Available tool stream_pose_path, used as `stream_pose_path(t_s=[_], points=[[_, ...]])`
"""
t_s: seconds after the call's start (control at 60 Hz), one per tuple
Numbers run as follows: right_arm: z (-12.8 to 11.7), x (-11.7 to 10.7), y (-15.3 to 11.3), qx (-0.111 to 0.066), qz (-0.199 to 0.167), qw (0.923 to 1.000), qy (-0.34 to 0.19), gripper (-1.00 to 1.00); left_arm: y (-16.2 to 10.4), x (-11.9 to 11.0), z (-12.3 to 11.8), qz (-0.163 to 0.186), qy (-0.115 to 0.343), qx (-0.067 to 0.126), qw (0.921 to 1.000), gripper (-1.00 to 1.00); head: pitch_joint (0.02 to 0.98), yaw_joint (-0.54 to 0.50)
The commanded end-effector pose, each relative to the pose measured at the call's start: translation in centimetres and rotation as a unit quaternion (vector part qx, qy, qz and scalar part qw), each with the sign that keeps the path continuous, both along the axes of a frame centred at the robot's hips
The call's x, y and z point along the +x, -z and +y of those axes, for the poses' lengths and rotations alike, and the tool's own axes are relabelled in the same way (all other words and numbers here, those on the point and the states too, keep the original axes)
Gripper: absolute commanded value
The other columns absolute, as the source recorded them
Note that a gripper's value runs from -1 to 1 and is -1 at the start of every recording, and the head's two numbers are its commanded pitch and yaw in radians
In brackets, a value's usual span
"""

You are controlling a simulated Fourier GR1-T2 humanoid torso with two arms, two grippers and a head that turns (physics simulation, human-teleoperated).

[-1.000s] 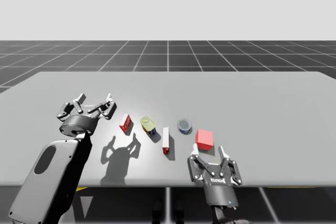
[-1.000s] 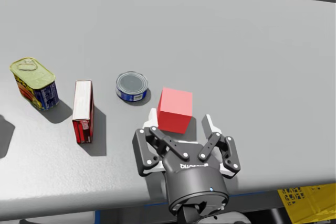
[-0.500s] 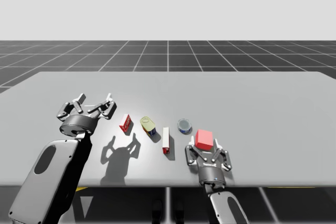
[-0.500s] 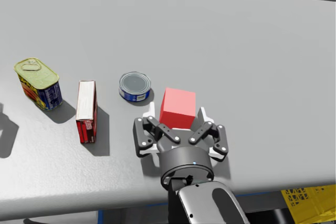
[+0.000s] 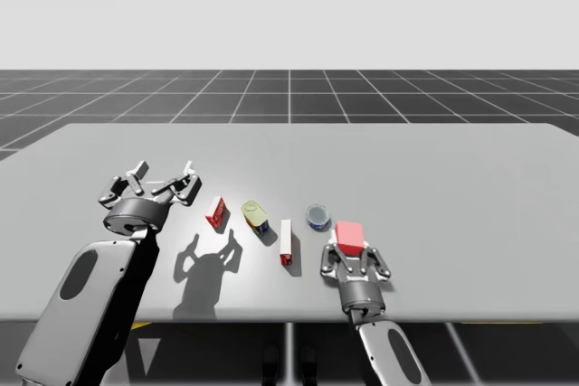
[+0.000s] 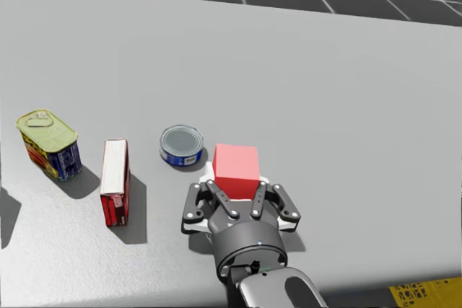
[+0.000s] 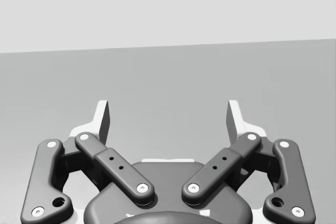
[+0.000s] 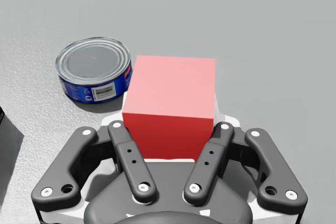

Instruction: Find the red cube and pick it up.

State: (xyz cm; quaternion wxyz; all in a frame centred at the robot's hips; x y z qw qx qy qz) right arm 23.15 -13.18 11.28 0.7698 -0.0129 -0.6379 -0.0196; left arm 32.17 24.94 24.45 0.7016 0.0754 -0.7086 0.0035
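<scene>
Grey bench [image 5: 452, 160] carries red cube [image 8: 170, 103], clamped both sides by right end effector [image 8: 169, 123]; left end effector [image 7: 168, 116] spread open.

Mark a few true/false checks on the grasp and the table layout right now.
1. My right gripper is shut on the red cube. True.
2. My left gripper holds the small red box. False: it is open and empty, apart from that box.
3. The round blue can stands beside the red cube. True.
4. The yellow-lidded can sits between the round blue can and the red cube. False: it stands beyond the red and white box, on the far side of the round blue can from the red cube.
</scene>
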Motion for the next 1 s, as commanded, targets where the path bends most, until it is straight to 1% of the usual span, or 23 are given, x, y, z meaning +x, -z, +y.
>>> stream_pose_path(t_s=[0.017,0.117,0.15,0.267,0.3,0.35,0.467,0.483,0.517,0.55,0.583,0.617,0.667,0.717,0.783,0.883,0.917,0.967,0.983,1.0], points=[[-0.8,0.0,0.6,-0.008,0.009,0.9987,0.050,1.00,0.0,0.0,0.0,0.001,0.000,0.001,1.0000,-1.00,0.746,-0.26],[-0.9,-0.1,0.6,-0.012,0.006,0.9986,0.052,0.97,0.1,0.0,0.0,0.002,0.000,0.002,1.0000,-1.00,0.653,-0.27],[-0.9,-0.1,0.6,-0.013,0.005,0.9985,0.052,1.00,0.1,0.0,0.0,0.002,0.000,0.003,1.0000,-1.00,0.625,-0.27],[-0.9,-0.1,0.6,-0.015,0.002,0.9985,0.052,0.99,0.1,0.0,0.0,0.002,0.000,0.003,1.0000,-1.00,0.558,-0.28],[-0.9,-0.2,0.7,-0.015,0.000,0.9985,0.052,0.94,0.1,0.0,0.0,0.002,0.000,0.003,1.0000,-1.00,0.532,-0.28],[-0.9,-0.2,0.8,-0.017,-0.002,0.9985,0.052,0.92,0.1,0.0,0.0,0.002,0.000,0.002,1.0000,-1.00,0.512,-0.29],[-0.9,-0.2,0.8,-0.019,-0.005,0.9985,0.051,0.97,0.1,0.0,0.0,0.002,0.000,0.003,1.0000,-1.00,0.482,-0.29],[-1.0,-0.2,0.7,-0.024,-0.009,0.9985,0.049,0.93,0.1,0.0,0.0,0.002,0.000,0.003,1.0000,-1.00,0.477,-0.29],[-1.0,-0.2,0.7,-0.024,-0.011,0.9985,0.048,0.88,0.1,0.0,0.0,0.001,0.000,0.003,1.0000,-1.00,0.474,-0.29],[-1.0,-0.2,0.5,-0.027,-0.016,0.9984,0.046,0.86,0.1,0.0,0.0,0.001,0.000,0.003,1.0000,-1.00,0.472,-0.29],[-1.1,-0.1,0.4,-0.028,-0.019,0.9984,0.046,0.87,0.1,0.0,0.0,0.000,0.000,0.003,1.0000,-1.00,0.471,-0.29],[-1.1,-0.1,0.0,-0.026,-0.023,0.9984,0.044,0.93,0.1,0.0,0.0,-0.001,-0.001,0.003,1.0000,-1.00,0.468,-0.29],[-1.1,-0.1,-0.5,-0.025,-0.029,0.9983,0.043,0.91,0.1,0.0,0.0,-0.001,-0.002,0.003,1.0000,-1.00,0.468,-0.29],[-1.1,0.0,-1.2,-0.027,-0.041,0.9980,0.041,0.89,0.0,0.0,0.0,-0.002,-0.004,0.003,1.0000,-1.00,0.468,-0.29],[-1.2,0.0,-2.0,-0.030,-0.053,0.9973,0.039,0.94,0.0,0.0,0.0,-0.002,-0.004,0.003,1.0000,-1.00,0.467,-0.29],[-1.3,0.1,-4.0,-0.030,-0.079,0.9957,0.039,0.99,0.0,0.0,0.0,-0.002,-0.004,0.003,1.0000,-1.00,0.467,-0.29],[-1.4,0.1,-5.1,-0.029,-0.091,0.9947,0.038,1.00,0.0,0.0,0.1,-0.002,-0.005,0.003,1.0000,-1.00,0.467,-0.29],[-1.5,0.2,-5.9,-0.029,-0.100,0.9939,0.037,0.99,0.0,0.0,0.1,-0.002,-0.005,0.003,1.0000,-1.00,0.467,-0.29],[-1.5,0.2,-6.7,-0.028,-0.109,0.9929,0.037,1.00,0.0,0.0,0.1,-0.002,-0.005,0.003,1.0000,-1.00,0.466,-0.29],[-1.5,0.2,-6.7,-0.028,-0.109,0.9929,0.037,1.00,0.0,0.0,0.1,-0.002,-0.005,0.003,1.0000,-1.00,0.466,-0.29]])
